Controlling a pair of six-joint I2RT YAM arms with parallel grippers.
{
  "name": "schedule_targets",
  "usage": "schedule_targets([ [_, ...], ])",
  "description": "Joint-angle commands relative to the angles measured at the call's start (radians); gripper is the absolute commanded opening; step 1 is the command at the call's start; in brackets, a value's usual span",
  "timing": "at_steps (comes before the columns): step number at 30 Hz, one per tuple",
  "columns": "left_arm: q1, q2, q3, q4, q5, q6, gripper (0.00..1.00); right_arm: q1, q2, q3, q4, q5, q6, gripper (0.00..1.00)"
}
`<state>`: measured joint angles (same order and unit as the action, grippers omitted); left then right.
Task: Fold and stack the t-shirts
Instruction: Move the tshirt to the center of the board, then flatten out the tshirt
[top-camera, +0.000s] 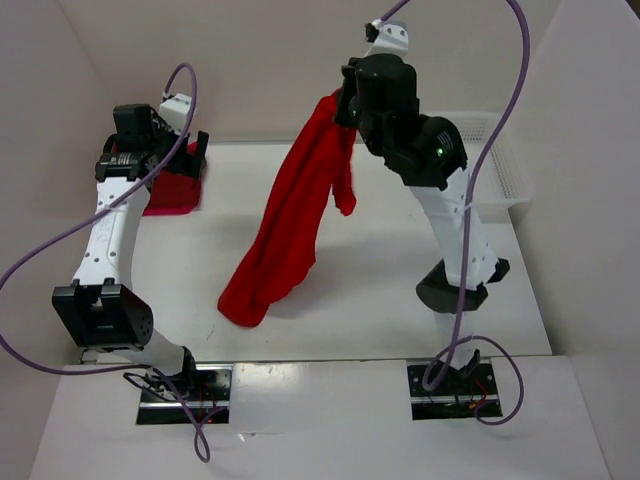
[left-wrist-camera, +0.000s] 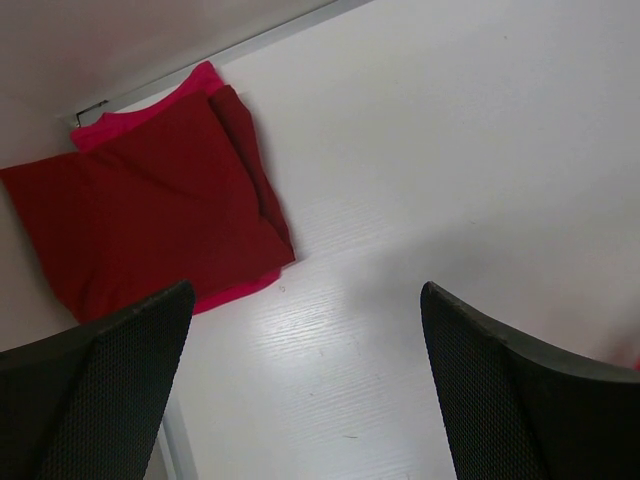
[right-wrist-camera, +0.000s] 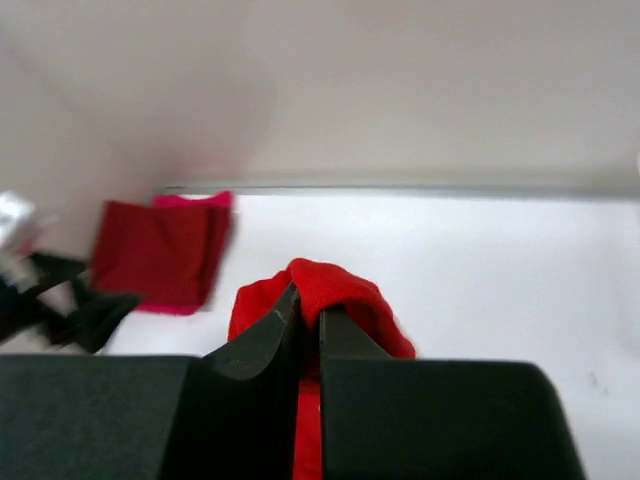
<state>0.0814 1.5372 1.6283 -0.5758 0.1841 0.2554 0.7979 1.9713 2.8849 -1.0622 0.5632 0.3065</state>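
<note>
Right arm: raised high over the far middle of the tabletop. The right pincer is closed almost completely, its two dark fingers pinching a bunched fold of the bright red t-shirt. Cloth bulges out above and to both sides of the fingertips in the wrist view.

Bright red t-shirt: unfolded, and it hangs from that grip as a long, crumpled drape slanting down toward the near left. Its lower end appears to rest on the tabletop near the front, between the two arm bases. A short flap dangles free on its right side just below the grip.

Left arm: reaches toward the far left corner. The left pincer is spread fully wide and has hold of nothing; only bare white surface shows between its fingers. It hangs above the tabletop just beside the folded stack, not touching it.

Folded stack: lies in the far left corner against the back wall. The dark maroon t-shirt sits on top as a flat rectangle. The pinkish-crimson t-shirt lies beneath it, showing only as a strip along the far and near edges.

A white mesh basket stands at the far right edge, behind the right arm. Its contents cannot be made out.
</note>
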Motion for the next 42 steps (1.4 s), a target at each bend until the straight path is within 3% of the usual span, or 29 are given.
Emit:
schedule_targets([
  [1, -0.005, -0.038, -0.004, 0.027, -0.005, -0.004, 1.00, -0.180, 0.093, 0.029, -0.150, 0.025, 0.172, 0.23],
  [2, -0.005, -0.038, -0.004, 0.027, -0.005, -0.004, 1.00, -0.219, 0.124, 0.040, -0.185, -0.027, 0.198, 0.40],
  [3, -0.005, -0.038, -0.013, 0.027, 0.005, 0.008, 1.00, -0.250, 0.151, 0.031, -0.202, -0.078, 0.213, 0.71],
  [6, -0.005, -0.038, -0.022, 0.005, 0.061, 0.030, 1.00, -0.273, 0.227, 0.016, -0.239, -0.105, 0.223, 0.92],
  [8, -0.005, -0.048, -0.033, -0.019, 0.100, 0.054, 1.00, -0.252, 0.256, 0.049, -0.239, -0.065, 0.223, 1.00],
  [13, -0.025, -0.048, -0.051, -0.055, 0.152, 0.110, 1.00, -0.252, 0.241, 0.139, -0.239, -0.077, 0.223, 1.00],
  [17, -0.098, -0.057, -0.062, -0.122, 0.190, 0.188, 1.00, -0.224, 0.173, 0.148, -0.239, -0.086, 0.197, 1.00],
  [20, -0.218, -0.081, -0.128, -0.153, 0.212, 0.263, 1.00, -0.122, 0.103, 0.100, -0.228, 0.027, 0.174, 1.00],
  [24, -0.444, -0.111, -0.277, -0.164, 0.169, 0.323, 1.00, 0.125, -0.001, 0.007, -0.237, 0.281, 0.148, 1.00],
  [25, -0.474, -0.121, -0.301, -0.164, 0.144, 0.334, 1.00, 0.177, -0.026, -0.040, -0.237, 0.437, 0.148, 1.00],
  [28, -0.549, -0.141, -0.384, -0.130, 0.023, 0.323, 1.00, 0.332, -0.093, -0.278, -0.237, 0.811, 0.163, 1.00],
  [29, -0.563, -0.141, -0.404, -0.119, -0.030, 0.314, 1.00, 0.333, -0.109, -0.379, -0.237, 0.834, 0.228, 1.00],
  [31, -0.603, -0.141, -0.459, -0.108, -0.058, 0.314, 1.00, 0.238, -0.161, -0.499, -0.223, 0.792, 0.375, 1.00],
  [32, -0.621, -0.141, -0.482, -0.095, -0.072, 0.314, 1.00, 0.180, -0.248, -0.694, -0.152, 0.703, 0.449, 1.00],
  [33, -0.641, -0.141, -0.511, -0.081, -0.124, 0.314, 1.00, 0.125, -0.311, -0.834, -0.014, 0.632, 0.374, 1.00],
  [34, -0.681, -0.141, -0.571, -0.047, -0.156, 0.314, 1.00, 0.066, -0.453, -1.136, 0.345, 0.475, 0.268, 1.00],
  [35, -0.698, -0.141, -0.600, -0.026, -0.191, 0.314, 1.00, 0.041, -0.513, -1.255, 0.461, 0.398, 0.219, 1.00],
  [38, -0.723, -0.141, -0.653, 0.010, -0.252, 0.291, 1.00, -0.182, -0.600, -1.487, 0.566, 0.026, 0.360, 0.98],
  [42, -0.732, -0.130, -0.663, 0.021, -0.192, 0.266, 1.00, -0.216, -0.557, -1.576, 0.556, -0.026, 0.382, 0.98],
])
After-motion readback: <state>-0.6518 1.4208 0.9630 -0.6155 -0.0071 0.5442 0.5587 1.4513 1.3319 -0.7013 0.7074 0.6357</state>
